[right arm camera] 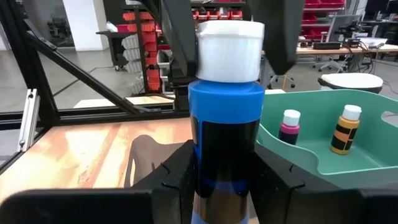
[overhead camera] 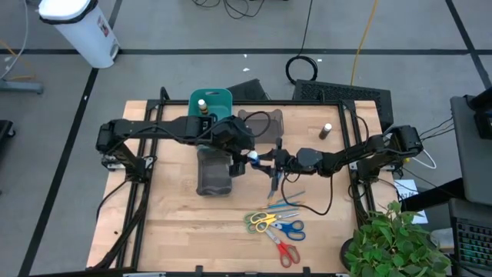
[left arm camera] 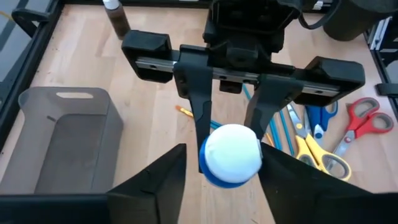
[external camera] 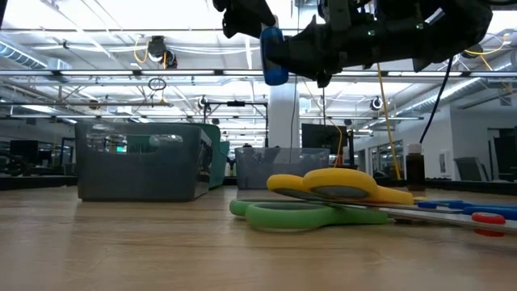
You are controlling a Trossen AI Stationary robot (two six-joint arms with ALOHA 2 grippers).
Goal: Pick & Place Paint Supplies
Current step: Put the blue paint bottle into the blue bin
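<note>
1. The blue paint bottle (right arm camera: 225, 118), white-capped, is up in the air over the middle of the table, between my two grippers.
2. My right gripper (right arm camera: 225, 186) pinches its body, fingers pressed to either side.
3. My left gripper (left arm camera: 231, 168) sits around the white cap, one finger (left arm camera: 198, 118) on each flank; I cannot tell whether they press it or stand just off it.
4. One teal bin (overhead camera: 219, 98) lies by the table's far edge. I count two bottles in it: one pink-bodied (right arm camera: 288, 127) and one orange-and-black (right arm camera: 346, 129).
5. One more bottle, brown (overhead camera: 326, 131), stands alone toward the far right corner.
6. Two grey bins: one (overhead camera: 213, 173) under my left arm near the table's middle, another (overhead camera: 260, 123) beside the teal one.
7. Four scissors lie by the near edge: green, yellow (overhead camera: 262, 221), blue (overhead camera: 290, 228) and red (overhead camera: 285, 252), close together.
8. Thin brushes (overhead camera: 288, 201) lie just beyond the scissors; their number I cannot make out.
</note>
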